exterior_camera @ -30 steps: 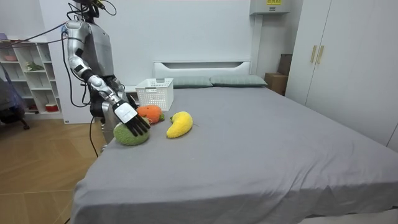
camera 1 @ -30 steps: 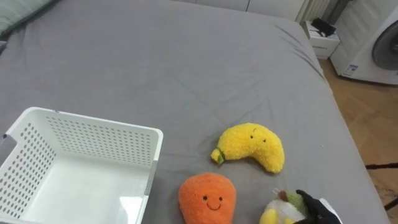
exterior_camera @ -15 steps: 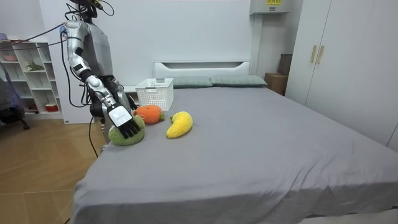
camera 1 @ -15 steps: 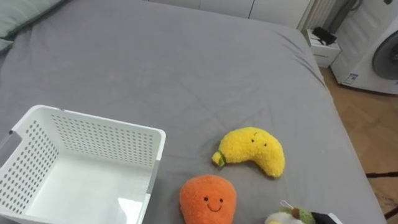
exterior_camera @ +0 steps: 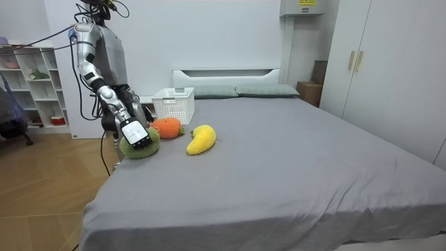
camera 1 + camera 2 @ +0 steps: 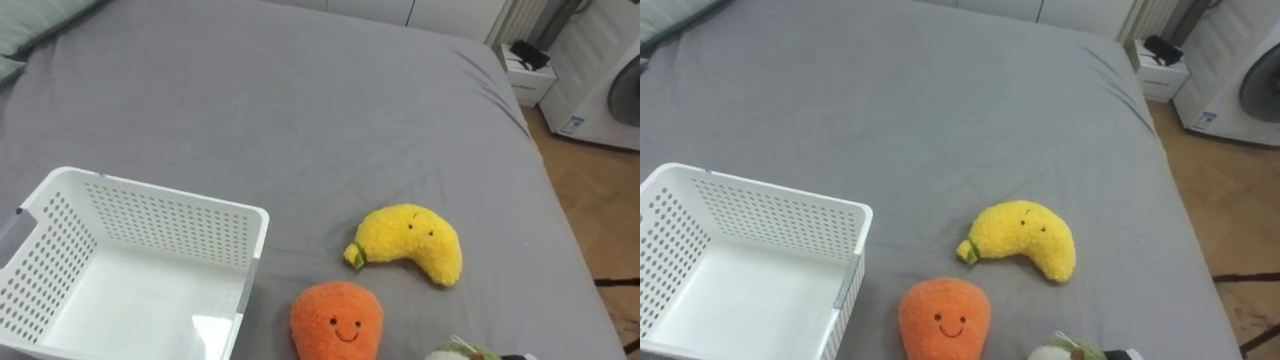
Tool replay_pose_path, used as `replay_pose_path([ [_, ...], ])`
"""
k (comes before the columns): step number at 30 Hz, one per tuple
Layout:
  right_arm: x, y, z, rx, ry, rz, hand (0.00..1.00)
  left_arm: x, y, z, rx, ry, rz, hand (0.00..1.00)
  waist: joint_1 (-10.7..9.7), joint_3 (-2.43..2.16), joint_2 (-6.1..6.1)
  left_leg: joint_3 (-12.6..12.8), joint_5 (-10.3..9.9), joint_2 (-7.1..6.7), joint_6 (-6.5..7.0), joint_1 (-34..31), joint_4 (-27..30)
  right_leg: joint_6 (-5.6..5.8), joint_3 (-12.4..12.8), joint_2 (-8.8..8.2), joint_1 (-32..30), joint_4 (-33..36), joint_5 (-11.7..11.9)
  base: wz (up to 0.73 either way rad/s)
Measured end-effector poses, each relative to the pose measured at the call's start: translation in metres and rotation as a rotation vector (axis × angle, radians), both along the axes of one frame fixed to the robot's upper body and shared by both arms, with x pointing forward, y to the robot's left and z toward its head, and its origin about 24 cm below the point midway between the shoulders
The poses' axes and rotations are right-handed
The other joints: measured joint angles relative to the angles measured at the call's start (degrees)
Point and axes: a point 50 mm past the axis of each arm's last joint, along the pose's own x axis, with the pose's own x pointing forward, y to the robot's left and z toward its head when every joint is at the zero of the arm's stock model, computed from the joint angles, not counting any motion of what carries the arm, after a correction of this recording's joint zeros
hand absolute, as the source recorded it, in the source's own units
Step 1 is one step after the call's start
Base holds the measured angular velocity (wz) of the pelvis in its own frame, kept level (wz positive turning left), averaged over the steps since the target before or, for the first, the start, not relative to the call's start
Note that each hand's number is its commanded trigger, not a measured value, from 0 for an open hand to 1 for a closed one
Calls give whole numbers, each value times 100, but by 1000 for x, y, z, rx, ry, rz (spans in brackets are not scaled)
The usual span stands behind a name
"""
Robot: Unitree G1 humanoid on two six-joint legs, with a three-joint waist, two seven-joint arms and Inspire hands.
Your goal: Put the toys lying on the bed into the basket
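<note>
The robot stands at the bed's (image 6: 300,100) corner, on the room view's left, with its right hand (image 5: 135,132) reaching down onto a green toy (image 5: 143,150) at the mattress edge; the hand lies on top of the toy, most likely to take it first because it is nearest; whether the fingers are closed round it or merely resting on it I cannot tell, since they are too small there to read; the green toy is right under the fingers, an orange toy (image 6: 335,320) sits just beyond them, and a yellow banana toy (image 6: 408,242) lies further past that; the white basket (image 6: 150,205) stands well off to the fingers' left with its mouth facing up, apparently placed there so each toy can be dropped in with a short swing across; the room view gives the robot's stance and the hand laid on the toy; the eye views catch just the toy's pale-green top at their bottom edge, but look straight into the basket, which holds no toy, so by my reckoning the collecting has barely begun.
</note>
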Motion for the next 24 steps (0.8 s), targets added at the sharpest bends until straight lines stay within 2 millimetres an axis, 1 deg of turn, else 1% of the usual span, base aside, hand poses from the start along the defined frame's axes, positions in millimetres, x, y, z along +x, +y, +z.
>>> replay_pose_path([
  [2, 3, 1, 2, 1, -15, 8, 100, 1, 0, 0, -3, -6, -2, 0, -7, 16, 34, -2, -4, 1, 2, -21, 30, 0, 2, -2, -43, 26, 0, 0],
  [3, 5, 1, 3, 1, -20, 10, 100, 2, -1, 0, -5, -9, -3, 0, -3, 12, 44, -2, -5, 1, 3, -42, 36, 0, 8, -3, -78, 35, 0, -3],
  [4, 12, 2, 7, -7, -44, 24, 100, 4, -2, 0, -8, -16, -4, 0, -11, 8, 60, -1, -5, -1, 3, -104, 45, 0, 21, -8, -140, 78, 0, -7],
  [5, 23, 4, 15, -20, -89, 51, 100, 4, -3, 0, -10, -17, -3, 0, -35, 6, 59, 10, 1, -5, 4, -139, 45, -1, 65, -5, -174, 88, 1, -8],
  [7, 37, 8, 26, -27, -164, 78, 100, 4, -2, 0, -9, -15, -2, 0, -68, 20, 107, 20, 17, -7, 7, -139, 46, 0, 81, -3, -177, 89, 5, -2],
  [8, 41, 9, 29, -29, -184, 84, 100, 4, -2, 0, -8, -14, -2, 0, -69, 12, 101, 22, 17, -7, 7, -129, 43, 0, 82, -4, -179, 91, 5, 0],
  [10, 55, 13, 42, -29, -260, 108, 100, 5, -3, 0, -8, -15, -7, 0, -40, 12, 103, 22, 17, -8, 7, -86, 40, 2, 87, -3, -186, 80, 4, 0],
  [11, 58, 15, 45, -29, -279, 114, 100, 5, -3, -1, -8, -15, -8, 0, -35, 9, 98, 21, 17, -8, 7, -86, 40, 2, 86, -3, -186, 79, 4, 0],
  [13, 68, 19, 56, -34, -342, 134, 100, 5, -4, -1, -9, -15, -10, 0, -32, 19, 112, 22, 18, -8, 7, -98, 39, 2, 82, -3, -170, 80, 4, 0],
  [14, 70, 20, 59, -35, -357, 138, 100, 5, -4, -1, -10, -17, -9, 0, -33, 9, 97, 23, 17, -8, 7, -103, 35, 2, 81, -2, -167, 81, 4, 0],
  [17, 89, 29, 88, -35, -497, 180, 100, 5, -6, -1, -14, -17, -6, 0, -31, 27, 141, 84, 18, 0, 8, -98, 12, 3, 136, 10, -201, 84, 5, -9],
  [18, 92, 30, 93, -34, -522, 185, 100, 5, -6, -1, -13, -17, -6, 0, -26, 31, 151, 90, 18, 1, 8, -93, 9, 3, 141, 10, -201, 84, 5, -6],
  [20, 101, 36, 111, -34, -612, 206, 100, 4, -7, -1, -2, -19, -3, 0, -21, 33, 174, 94, 18, 2, 7, -88, 3, 2, 141, 7, -199, 86, 5, 0],
  [22, 108, 39, 122, -32, -661, 221, 100, 5, -7, -1, 2, -23, -3, 0, -19, 34, 179, 94, 18, 3, 7, -94, 6, 2, 139, 6, -201, 89, 5, 0],
  [24, 115, 42, 131, -30, -699, 231, 100, 6, -7, -1, 1, -26, -4, 0, -14, 24, 173, 95, 18, 3, 7, -124, 12, 2, 139, 3, -224, 97, 5, 0],
])
